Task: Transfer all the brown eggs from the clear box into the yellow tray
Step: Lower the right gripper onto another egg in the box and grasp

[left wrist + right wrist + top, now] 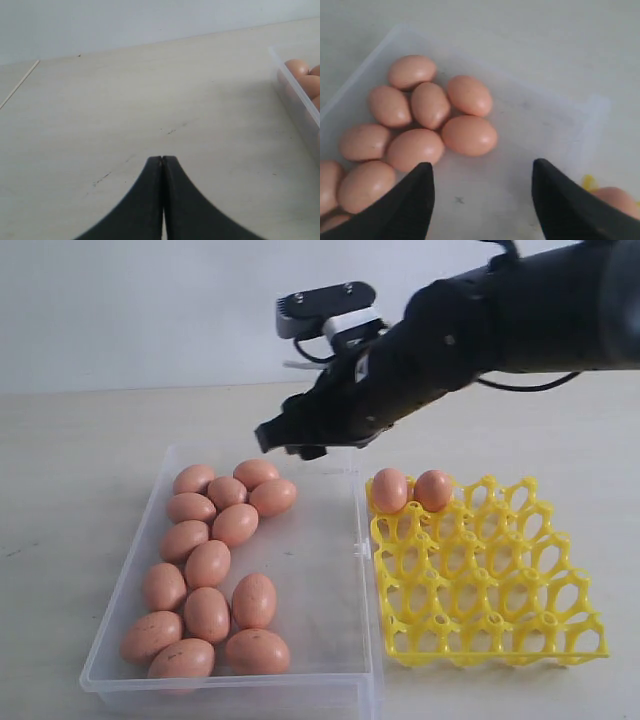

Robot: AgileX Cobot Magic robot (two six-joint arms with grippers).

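Several brown eggs (236, 524) lie along the left side of the clear box (330, 570). Two brown eggs (390, 490) sit in the back-left cups of the yellow tray (500, 580), right of the box. My right gripper (290, 440) hovers above the box's back edge, open and empty. In the right wrist view its black fingertips (422, 175) stand wide apart over bare box floor, with eggs (469, 135) just beyond them. My left gripper (162, 159) is shut on nothing over the bare table, left of the box wall (295, 95).
The pale tabletop (80, 460) surrounds box and tray. The rightmost strip of the box floor (320, 540) holds no eggs. The right arm (480, 320) reaches in from the upper right above the tray's back.
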